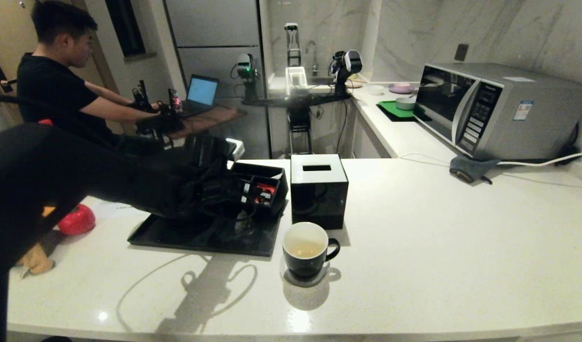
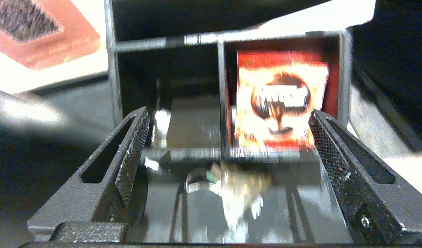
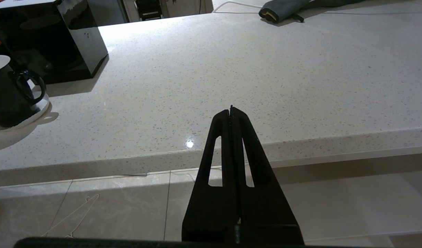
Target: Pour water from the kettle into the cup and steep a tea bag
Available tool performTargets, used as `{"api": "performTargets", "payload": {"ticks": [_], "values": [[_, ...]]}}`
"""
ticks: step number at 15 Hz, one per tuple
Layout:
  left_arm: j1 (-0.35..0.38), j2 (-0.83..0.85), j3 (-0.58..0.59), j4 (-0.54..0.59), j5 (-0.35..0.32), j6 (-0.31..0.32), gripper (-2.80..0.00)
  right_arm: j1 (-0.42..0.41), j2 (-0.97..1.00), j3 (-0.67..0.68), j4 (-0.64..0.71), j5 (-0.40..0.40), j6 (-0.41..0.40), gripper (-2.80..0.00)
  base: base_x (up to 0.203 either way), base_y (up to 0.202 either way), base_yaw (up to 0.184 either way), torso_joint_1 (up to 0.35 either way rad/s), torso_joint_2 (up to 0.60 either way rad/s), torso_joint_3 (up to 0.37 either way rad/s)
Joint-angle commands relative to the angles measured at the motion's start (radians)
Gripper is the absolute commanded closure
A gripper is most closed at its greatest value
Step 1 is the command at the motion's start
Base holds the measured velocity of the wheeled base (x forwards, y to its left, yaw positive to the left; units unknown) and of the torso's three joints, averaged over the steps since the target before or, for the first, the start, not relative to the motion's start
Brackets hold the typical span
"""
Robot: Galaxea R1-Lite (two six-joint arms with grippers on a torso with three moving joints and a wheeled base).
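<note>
Head view showed the left end effector (image 1: 241,192) reaching over a black tray (image 1: 167,237) toward a black compartmented box (image 1: 272,173) at the tray's far corner. Its fingers stood wide apart, holding nothing. Left wrist view showed those fingers (image 2: 132,148) spread on either side of the box's compartments. Straight ahead of the end effector, in the compartment toward the right finger, a red packet (image 2: 281,100) stood upright against the back wall. Nearer and lower, between the fingers, lay a blurred pale brownish pouch, apparently the tea bag (image 2: 243,187), with a small clear round piece (image 2: 197,181) just beside it; whether the bag touched either finger could not be told.

To the right of the left end effector stood a glossy black cube box with a white slotted top (image 1: 318,190), and nearer the desk's front edge from that box sat the cup (image 1: 306,249), upright on a small saucer (image 1: 319,280), handle pointing right. Pale yellowish water (image 1: 304,249) lay low in the cup's white interior. The kettle could not be made out.

Right wrist view showed the right end effector (image 3: 231,110) pressed fully closed and empty, hanging off the front edge of the white speckled desk (image 3: 252,79), above the tiled floor (image 3: 121,203), with the cup well off to its left.

A person (image 1: 58,85) in a black shirt sat at a far table with a laptop (image 1: 201,91). A microwave (image 1: 490,109) stood on the desk's far right.
</note>
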Motion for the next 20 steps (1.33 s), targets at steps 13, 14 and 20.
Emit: {"api": "performTargets", "payload": {"ticks": [13, 14, 20], "values": [[-0.041, -0.185, 0.140, 0.184, 0.000, -0.002, 0.00, 0.000, 0.001, 0.000, 0.000, 0.000, 0.001, 0.00, 0.000, 0.000, 0.000, 0.000, 0.00, 0.000], [-0.043, -0.185, 0.140, 0.196, 0.000, -0.002, 0.00, 0.000, 0.001, 0.000, 0.000, 0.000, 0.001, 0.00, 0.000, 0.000, 0.000, 0.000, 0.00, 0.000], [-0.041, -0.171, 0.134, 0.214, 0.000, -0.004, 0.00, 0.000, 0.001, 0.000, 0.000, 0.000, 0.001, 0.00, 0.000, 0.000, 0.000, 0.000, 0.00, 0.000]]}}
